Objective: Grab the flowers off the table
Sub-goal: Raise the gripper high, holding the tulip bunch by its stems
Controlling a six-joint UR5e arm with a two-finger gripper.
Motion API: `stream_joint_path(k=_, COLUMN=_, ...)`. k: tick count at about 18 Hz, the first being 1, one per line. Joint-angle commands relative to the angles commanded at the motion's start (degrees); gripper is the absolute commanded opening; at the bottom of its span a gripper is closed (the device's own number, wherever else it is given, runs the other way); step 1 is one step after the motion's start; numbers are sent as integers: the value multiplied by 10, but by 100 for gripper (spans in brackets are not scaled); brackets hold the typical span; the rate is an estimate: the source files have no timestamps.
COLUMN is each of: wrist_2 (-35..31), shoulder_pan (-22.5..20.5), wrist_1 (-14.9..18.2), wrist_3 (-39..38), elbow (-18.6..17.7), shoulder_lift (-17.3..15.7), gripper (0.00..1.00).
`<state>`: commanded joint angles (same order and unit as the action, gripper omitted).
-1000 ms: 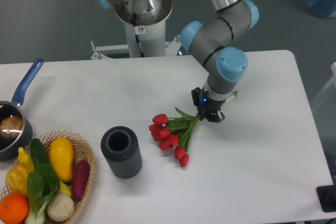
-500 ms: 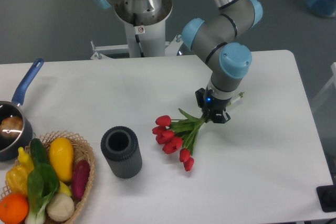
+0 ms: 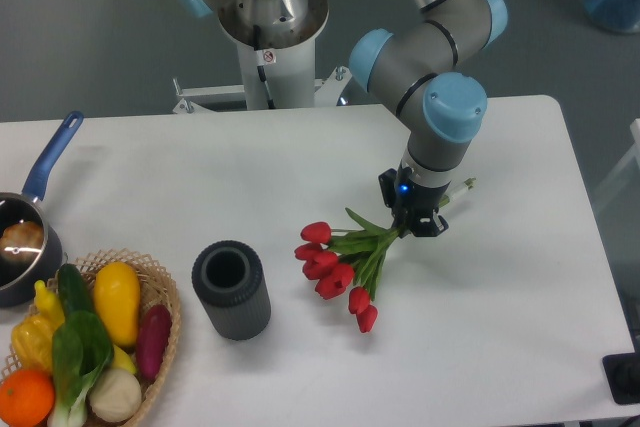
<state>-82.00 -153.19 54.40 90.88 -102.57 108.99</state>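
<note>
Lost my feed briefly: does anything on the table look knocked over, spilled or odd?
Nothing stands out. The flowers hang by their stems from the end effector; the dark cylinder stands upright.

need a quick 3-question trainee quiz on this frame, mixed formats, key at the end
1. True or false: the claw is shut on the stem end of the flowers.
2. Which object stands nearest the tulip buds? A) dark grey cylinder B) blue-handled pot C) wicker basket
3. Fill in: the basket of vegetables sits at the table's front ____ corner as the camera sees it.

Key: 1 true. 2 A. 3 left.
</note>
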Motion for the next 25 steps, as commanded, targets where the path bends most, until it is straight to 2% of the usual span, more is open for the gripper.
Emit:
stream_joint_path(k=8, wrist_2=44, shoulder_pan=-15, wrist_1=1, wrist_3=-3, elbow=25, shoulder_lift=-23, gripper=23)
stream_joint_path(k=13, wrist_2=119, shoulder_pan=-35, wrist_1=2, wrist_3=-14, elbow=33, shoulder_lift=-37, gripper=23)
stream_joint_path(k=17, wrist_2=166, shoulder_pan=-34, wrist_1=1, wrist_3=-58, elbow=51, shoulder_lift=-38, gripper=23)
stream_joint_path(k=20, wrist_2=225, shoulder_pan=-32, wrist_1=1, wrist_3=-85, elbow=65, shoulder_lift=-40, gripper=23)
stream_joint_path(k=25, wrist_2=286, shoulder_pan=-32, wrist_1=0, wrist_3=-99, elbow=71, shoulder_lift=-45, gripper=23)
